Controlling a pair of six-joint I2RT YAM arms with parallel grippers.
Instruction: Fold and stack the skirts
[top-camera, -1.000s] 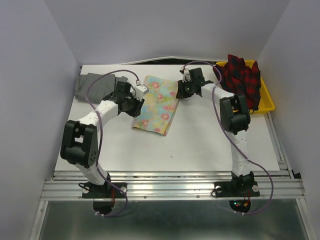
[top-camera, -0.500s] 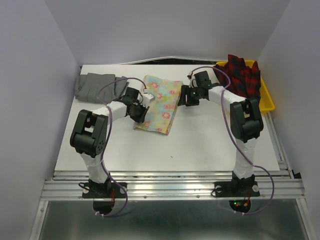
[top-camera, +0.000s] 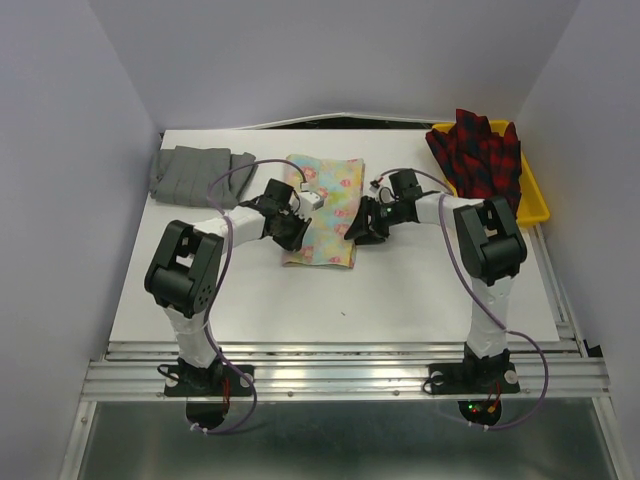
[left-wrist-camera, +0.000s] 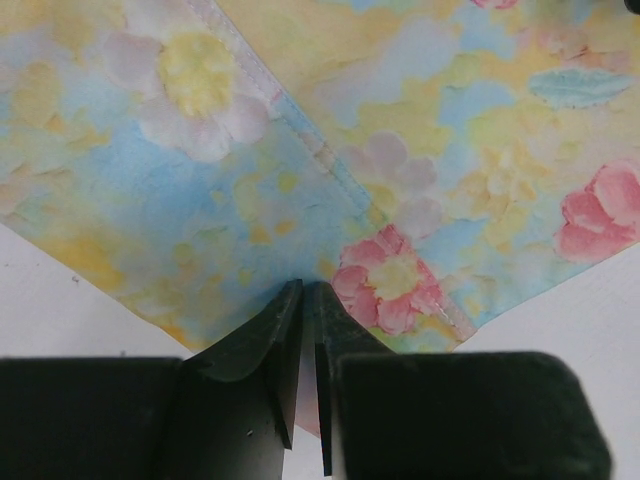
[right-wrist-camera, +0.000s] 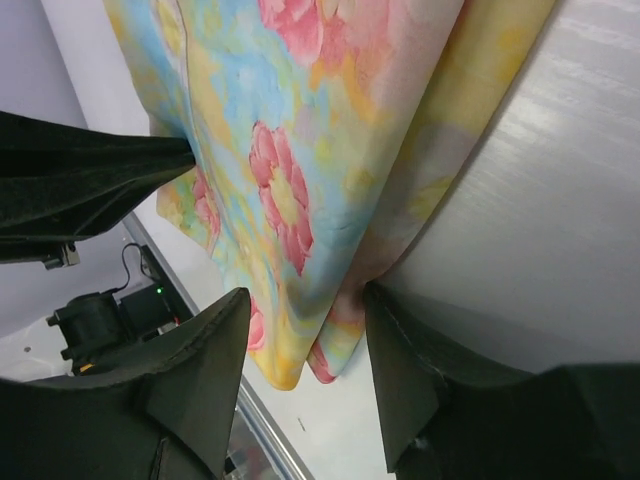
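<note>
The floral skirt (top-camera: 328, 205) lies folded in the middle of the table. My left gripper (top-camera: 297, 234) is at its near left edge, shut on the floral skirt's edge (left-wrist-camera: 400, 150); in the left wrist view cloth shows in the thin slit at the left gripper (left-wrist-camera: 303, 290). My right gripper (top-camera: 353, 231) is at the near right edge, open. In the right wrist view the right gripper (right-wrist-camera: 305, 293) straddles the skirt's layered corner (right-wrist-camera: 300, 120) without pressing it. The grey skirt (top-camera: 195, 170) lies at the far left. The plaid skirt (top-camera: 485, 155) is heaped at the far right.
The yellow tray (top-camera: 536, 196) under the plaid skirt stands at the table's far right edge. White walls close in on the left, back and right. Both arms reach inward over the table's middle, with their purple cables looping above them.
Both grippers have come nearer along the floral skirt's sides. The skirt has shifted right and squared up. The right gripper has opened and the left has closed on the cloth.
</note>
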